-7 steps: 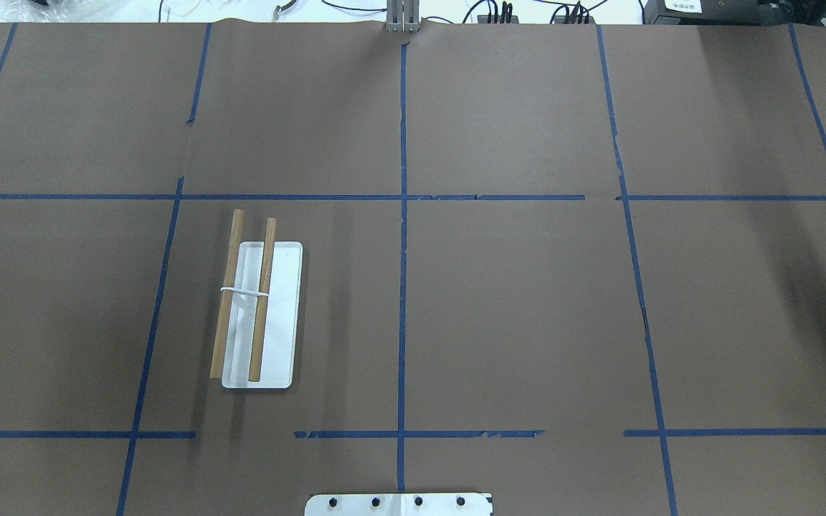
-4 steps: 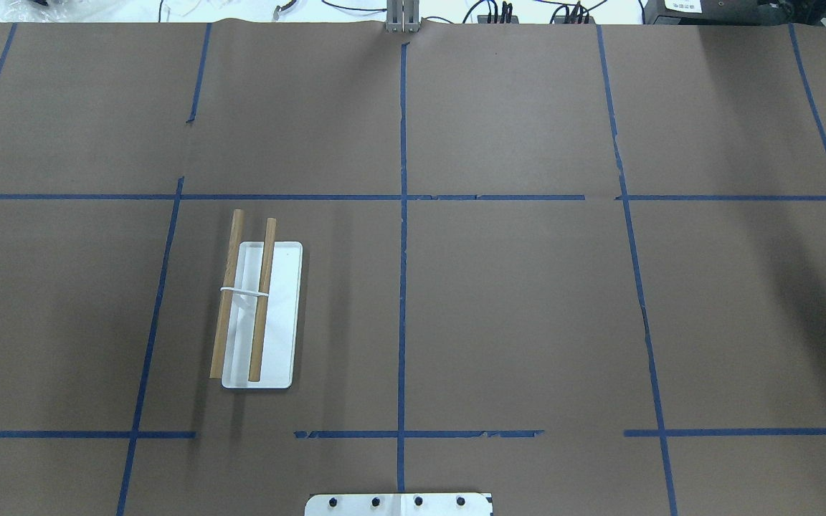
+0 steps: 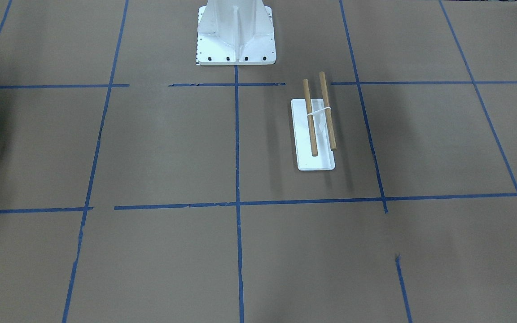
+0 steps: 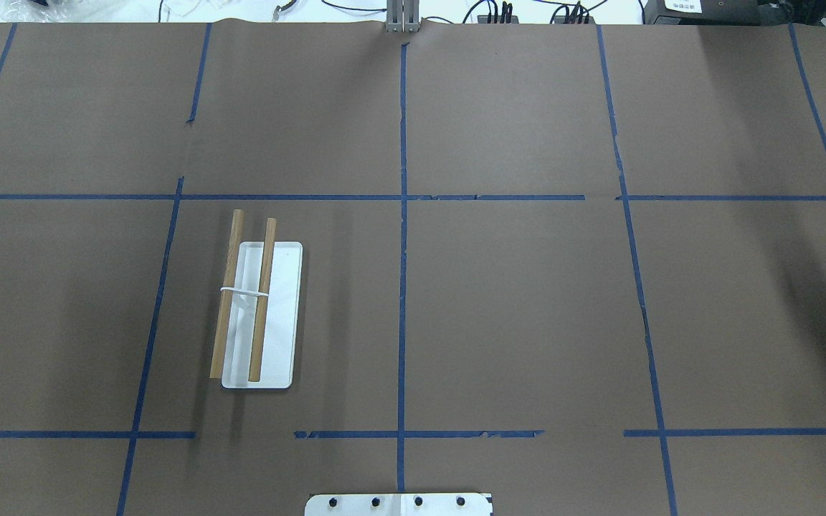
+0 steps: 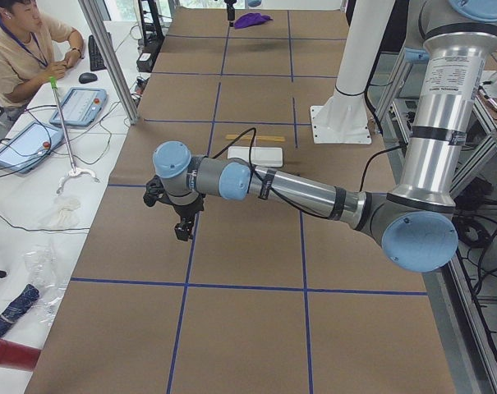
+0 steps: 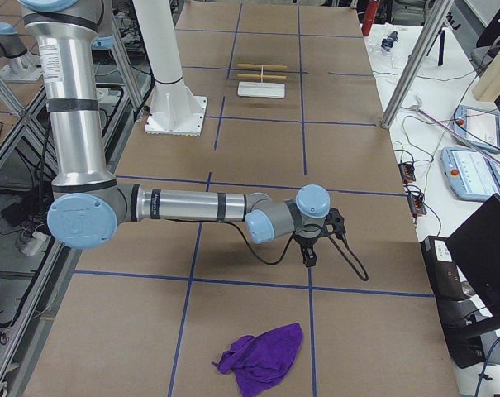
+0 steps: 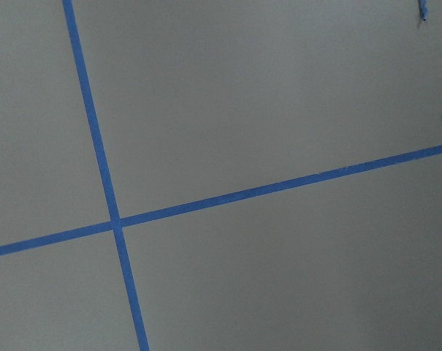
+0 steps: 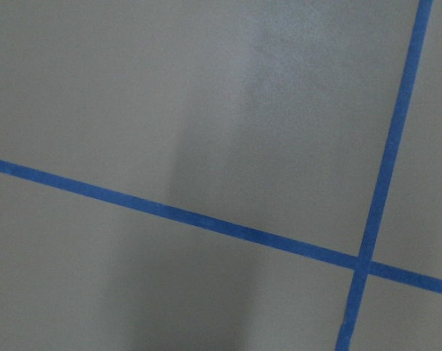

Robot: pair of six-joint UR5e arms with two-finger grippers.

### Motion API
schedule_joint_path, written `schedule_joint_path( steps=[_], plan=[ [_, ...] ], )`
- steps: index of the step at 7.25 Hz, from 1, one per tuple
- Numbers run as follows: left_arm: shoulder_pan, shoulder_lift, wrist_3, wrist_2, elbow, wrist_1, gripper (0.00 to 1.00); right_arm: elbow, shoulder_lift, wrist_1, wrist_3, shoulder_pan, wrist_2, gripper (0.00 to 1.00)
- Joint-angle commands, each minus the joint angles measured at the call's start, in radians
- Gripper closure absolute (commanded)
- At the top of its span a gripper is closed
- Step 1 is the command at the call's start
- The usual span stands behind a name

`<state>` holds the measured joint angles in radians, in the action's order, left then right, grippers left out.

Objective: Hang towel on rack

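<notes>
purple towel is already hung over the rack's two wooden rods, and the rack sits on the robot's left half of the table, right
Not quite. The towel is not hung. It lies crumpled on the table at the robot's right end, as the exterior right view shows. In the overhead view both rods are bare. The rack does sit on the robot's left half.

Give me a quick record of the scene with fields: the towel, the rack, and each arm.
Towel: purple, crumpled on the table at the robot's right end
Rack: on the robot's left half, both rods bare
Left arm: stretched out low, jaws above bare table, apart from the rack
Right arm: stretched out low, jaws above bare table, short of the towel
Jaws open or shut: cannot tell
Task state: towel not grasped, not on the rack
</notes>
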<state>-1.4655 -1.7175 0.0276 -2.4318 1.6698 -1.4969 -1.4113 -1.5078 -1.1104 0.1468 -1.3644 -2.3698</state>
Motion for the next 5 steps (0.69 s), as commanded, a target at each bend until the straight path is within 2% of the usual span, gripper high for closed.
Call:
schedule_joint_path(
  steps=[1,2,3,4,5],
  plan=[
    [0.001,-0.007,-0.049,-0.001,0.004,-0.025,0.00,0.060,-0.046,0.170,0.011,0.002,-0.006,0.00],
    [-0.002,0.004,-0.052,-0.003,0.019,-0.076,0.00,0.077,-0.061,0.169,0.010,0.001,-0.006,0.00],
    [-0.004,0.009,-0.054,-0.003,0.045,-0.077,0.00,0.144,-0.043,0.166,-0.001,0.001,0.024,0.00],
    [-0.002,0.009,-0.052,-0.003,0.041,-0.077,0.00,0.162,-0.054,0.161,-0.009,-0.008,0.067,0.00],
    [-0.004,0.010,-0.052,-0.004,0.044,-0.079,0.00,0.164,-0.096,0.159,-0.024,-0.049,0.102,0.09]
  ],
)
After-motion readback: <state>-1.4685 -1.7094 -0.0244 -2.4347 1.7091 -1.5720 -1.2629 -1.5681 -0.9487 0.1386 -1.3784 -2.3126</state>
